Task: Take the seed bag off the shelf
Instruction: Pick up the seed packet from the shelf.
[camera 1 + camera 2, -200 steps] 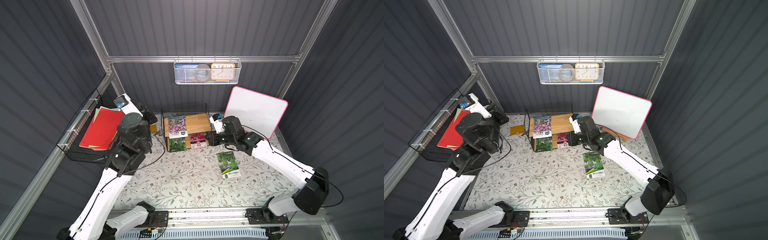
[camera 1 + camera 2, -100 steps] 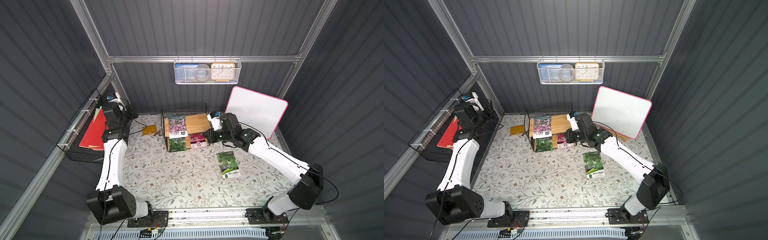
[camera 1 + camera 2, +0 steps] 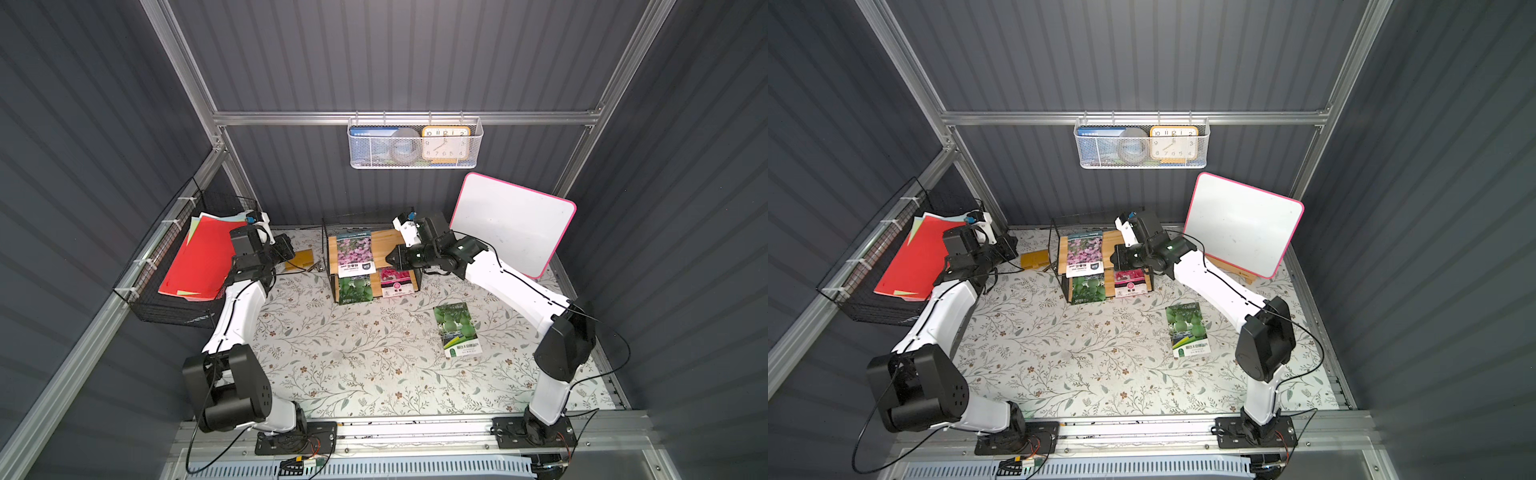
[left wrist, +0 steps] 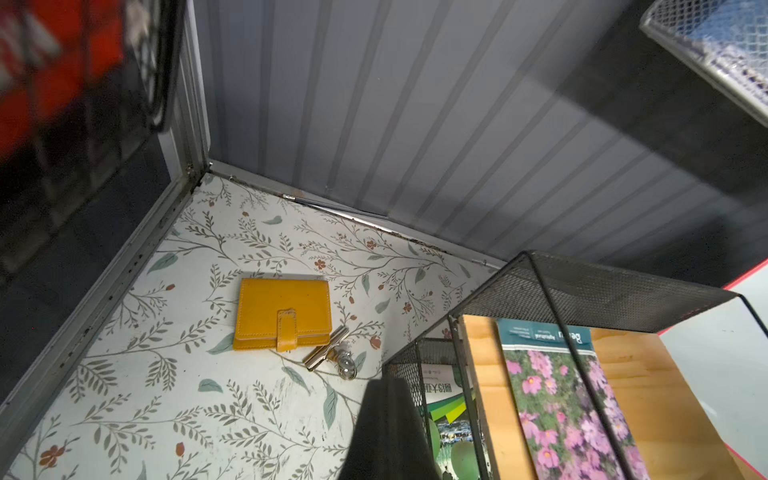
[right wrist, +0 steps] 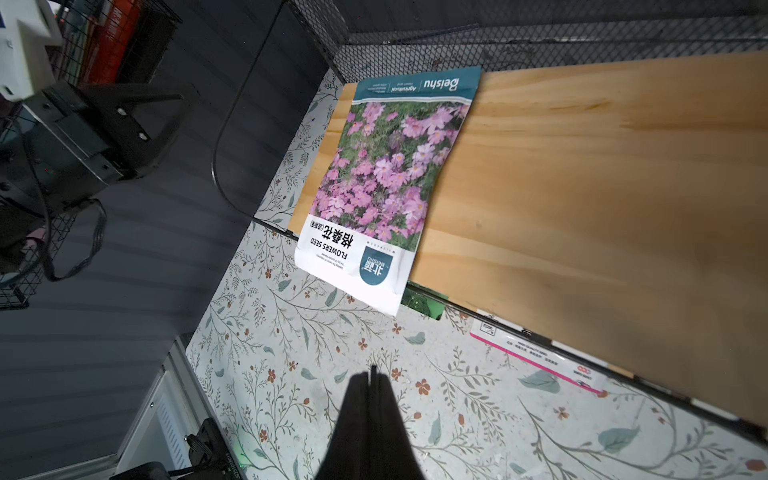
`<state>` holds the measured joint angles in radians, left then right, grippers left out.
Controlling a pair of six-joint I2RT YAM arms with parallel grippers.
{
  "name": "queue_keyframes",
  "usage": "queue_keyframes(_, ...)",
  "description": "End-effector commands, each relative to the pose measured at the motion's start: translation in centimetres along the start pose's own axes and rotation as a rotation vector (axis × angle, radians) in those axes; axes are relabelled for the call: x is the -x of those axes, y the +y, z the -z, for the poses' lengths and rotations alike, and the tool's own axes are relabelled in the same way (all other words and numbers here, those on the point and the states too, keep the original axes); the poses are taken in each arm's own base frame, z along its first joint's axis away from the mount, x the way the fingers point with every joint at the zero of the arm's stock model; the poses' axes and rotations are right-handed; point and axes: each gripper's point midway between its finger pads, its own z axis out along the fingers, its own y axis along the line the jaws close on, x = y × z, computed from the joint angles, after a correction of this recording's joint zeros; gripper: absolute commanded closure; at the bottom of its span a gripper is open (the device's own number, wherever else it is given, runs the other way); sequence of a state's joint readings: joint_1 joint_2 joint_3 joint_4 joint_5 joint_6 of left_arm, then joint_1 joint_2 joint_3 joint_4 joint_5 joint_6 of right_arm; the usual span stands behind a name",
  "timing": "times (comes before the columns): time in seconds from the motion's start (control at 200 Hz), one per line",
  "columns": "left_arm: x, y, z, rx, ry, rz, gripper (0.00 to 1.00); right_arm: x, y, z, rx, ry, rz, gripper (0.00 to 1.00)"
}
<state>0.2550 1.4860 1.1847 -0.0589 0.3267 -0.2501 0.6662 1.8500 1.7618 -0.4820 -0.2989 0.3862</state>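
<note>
Seed bag, printed with pink flowers, lying flat on the left part of the top board of the shelf, its white lower end overhanging the board's front edge. The lower board carries a green bag and a smaller pink bag, both jutting forward onto the floral mat. Right gripper, jaws pressed together and holding nothing, sits at the right front of the top board, tips pointing toward the seed bag and apart from it. Left gripper, likewise closed and empty, hangs near the shelf's left side, above the mat. Between it and the shelf lie a yellow wallet and a metal clip, touching each other. A second green bag lies on the mat, well in front of the shelf. Whiteboard leans at the back right; black basket with red papers hangs on the left wall; white basket holding a clock hangs on the back wall.
</note>
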Motion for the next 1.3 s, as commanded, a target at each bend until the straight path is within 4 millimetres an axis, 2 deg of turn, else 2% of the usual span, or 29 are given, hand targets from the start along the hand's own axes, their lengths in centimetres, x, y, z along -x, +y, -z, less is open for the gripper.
queue_keyframes(0.0,1.5,-0.8,0.4,-0.005,-0.046,-0.03,1.0,0.2,1.1,-0.1,0.025,0.016,-0.014,0.95)
queue_keyframes(0.095,1.5,-1.1,0.2,-0.001,-0.039,-0.04,1.0,0.3,1.2,-0.6,0.028,0.016,-0.022,0.95)
queue_keyframes(0.18,0.5,-1.2,-0.7,0.004,-0.007,-0.045,1.0,0.2,1.1,-1.2,0.025,0.023,-0.032,0.93)
queue_keyframes(0.355,-1.7,-1.2,-2.7,0.012,0.054,-0.045,1.0,0.5,0.8,-2.4,0.011,0.051,-0.05,0.76)
queue_keyframes(0.455,-2.1,-1.0,-3.3,0.033,0.065,-0.042,1.0,0.8,0.5,-3.4,-0.003,0.071,-0.066,0.66)
queue_keyframes(0.55,-2.8,-0.9,-4.0,0.053,0.08,-0.041,1.0,1.2,0.2,-4.3,-0.019,0.081,-0.086,0.61)
queue_keyframes(0.65,-3.7,-1.6,-5.0,0.041,0.102,-0.044,1.0,1.5,-0.6,-5.3,-0.058,0.087,-0.107,0.59)
queue_keyframes(0.73,-4.6,-2.2,-5.9,0.026,0.12,-0.05,1.0,1.4,-1.1,-6.0,-0.076,0.096,-0.123,0.53)
queue_keyframes(0.9,-5.9,-3.0,-6.7,-0.013,0.147,-0.057,1.0,1.3,-2.0,-7.0,-0.097,0.1,-0.151,0.48)
queue_keyframes(1.296,-8.2,-3.9,-7.9,-0.11,0.205,-0.051,1.0,1.6,-3.4,-9.0,-0.076,0.11,-0.199,0.47)
